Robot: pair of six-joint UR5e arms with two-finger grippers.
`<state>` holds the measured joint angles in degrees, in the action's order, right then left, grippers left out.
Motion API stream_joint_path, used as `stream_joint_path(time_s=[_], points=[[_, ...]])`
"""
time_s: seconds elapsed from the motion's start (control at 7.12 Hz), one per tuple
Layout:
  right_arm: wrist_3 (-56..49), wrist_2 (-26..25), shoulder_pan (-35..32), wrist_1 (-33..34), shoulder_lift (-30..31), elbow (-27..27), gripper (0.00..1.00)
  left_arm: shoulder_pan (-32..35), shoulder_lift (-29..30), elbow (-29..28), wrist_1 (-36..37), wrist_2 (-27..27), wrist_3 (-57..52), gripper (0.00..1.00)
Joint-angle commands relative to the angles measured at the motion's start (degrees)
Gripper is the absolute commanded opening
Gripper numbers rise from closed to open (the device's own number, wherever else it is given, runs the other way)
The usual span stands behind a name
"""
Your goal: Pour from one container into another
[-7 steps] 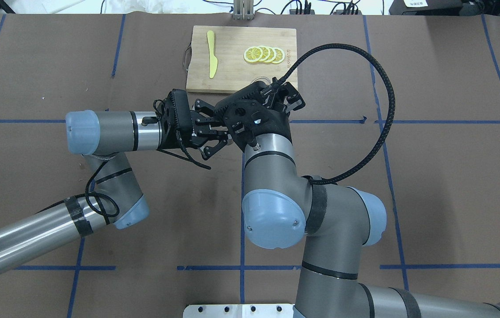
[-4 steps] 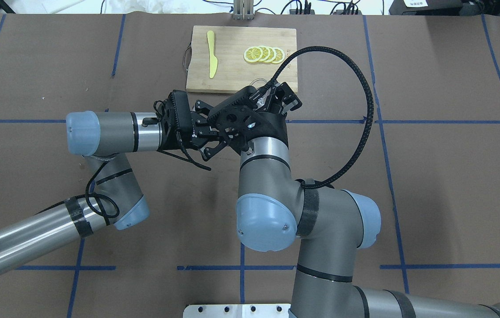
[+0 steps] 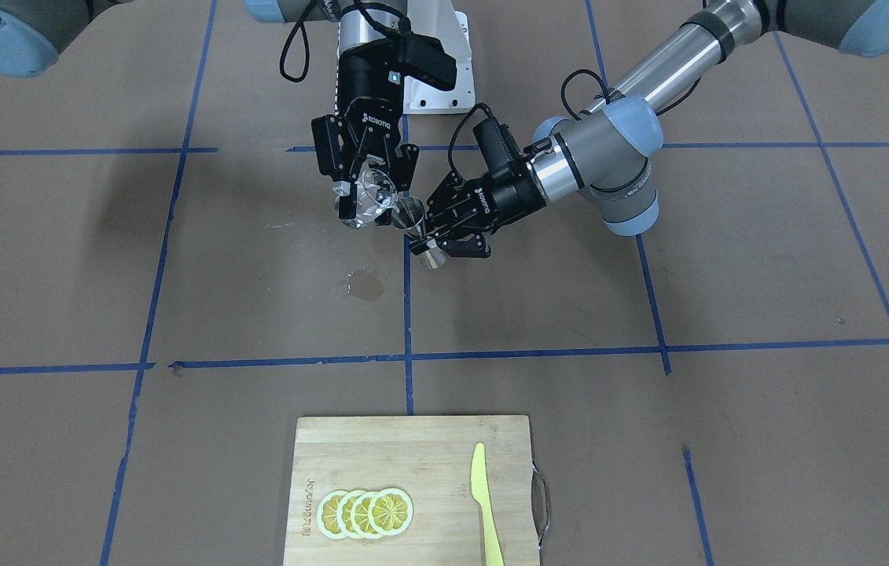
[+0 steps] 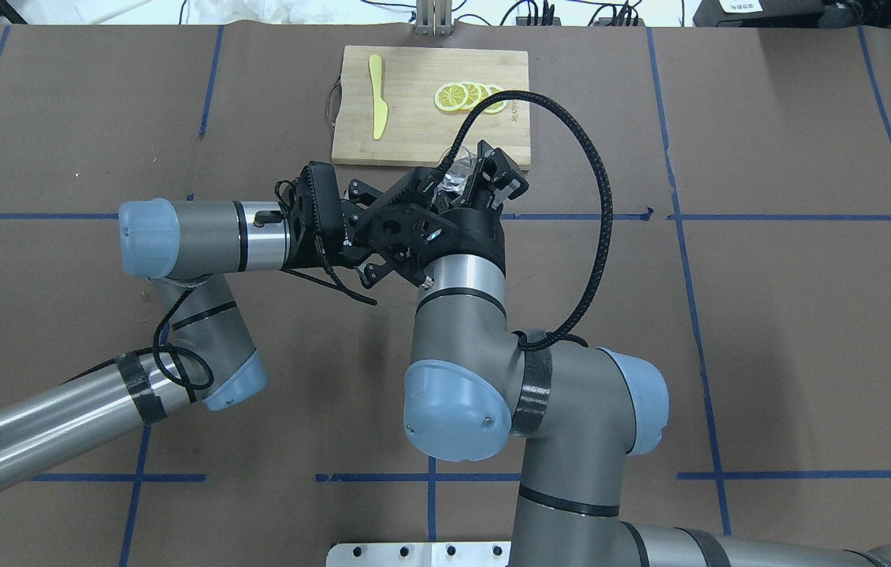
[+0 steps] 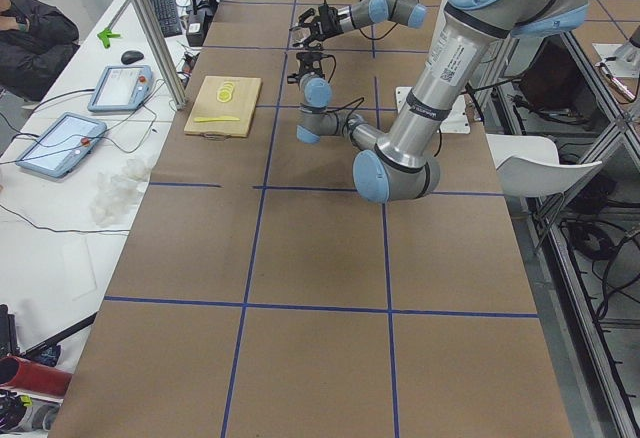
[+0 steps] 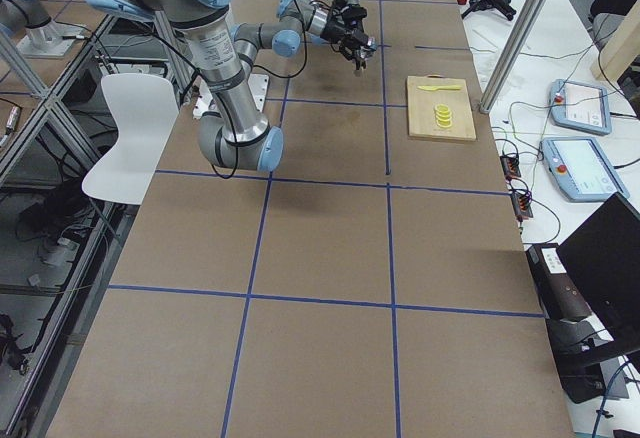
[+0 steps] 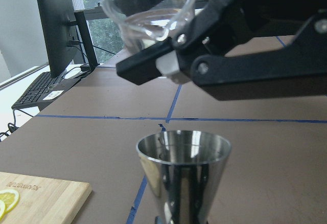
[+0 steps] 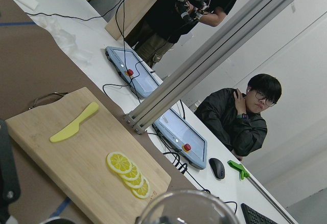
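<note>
- Right gripper is clamped on the glass cup, which is tipped toward the jigger. Left gripper pinches the jigger near its waist. Both look lifted off the table, w/ the cup lip just beside & above the jigger mouth. Dark stain on the paper below, poss. a spill. Cutting board w/ lemon slices & yellow knife sits well apart.
- Overhead: right wrist covers the jigger & the left gripper's finger tips. Cup peeks out at the wrist's tip, near the board's corner.
- Side views: both hands far & small, so grips can't be judged there.
- Left wrist cam: jigger upright, mouth open, mid-frame. Cup is above it, tilted, lip a bit off to one side of the mouth. No stream seen; can't tell if the cup holds liquid.
- Right wrist cam: only the cup rim shows, at the bottom edge. Board & a seated person lie beyond.
- Step: pour, tilt phase, prob. not flowing yet.
- Next: lip needs centring over the mouth, then a slow roll of the right wrist while the left holds the jigger level. Mouth is narrow, so overshoot = spill.
</note>
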<state>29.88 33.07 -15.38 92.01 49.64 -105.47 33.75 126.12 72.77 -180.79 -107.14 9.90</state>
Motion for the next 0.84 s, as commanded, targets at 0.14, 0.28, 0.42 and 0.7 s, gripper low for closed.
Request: stream_joint_path(time_s=[0.14, 0.28, 0.42, 0.7], points=[[-7.7, -1.51, 0.44, 1.94, -0.42, 0.0, 0.0, 0.0, -0.08, 0.18, 0.0, 0.0, 0.03, 0.0], [-9.03, -1.69, 0.44, 2.03, -0.33, 0.0, 0.0, 0.0, -0.08, 0.26, 0.0, 0.0, 0.03, 0.0], [-11.22, -1.78, 0.44, 2.03, -0.42, 0.0, 0.0, 0.0, -0.08, 0.26, 0.0, 0.0, 0.03, 0.0], [-13.42, -1.87, 0.44, 2.12, -0.42, 0.09, 0.0, 0.0, 0.0, 0.26, 0.0, 0.0, 0.03, 0.0]])
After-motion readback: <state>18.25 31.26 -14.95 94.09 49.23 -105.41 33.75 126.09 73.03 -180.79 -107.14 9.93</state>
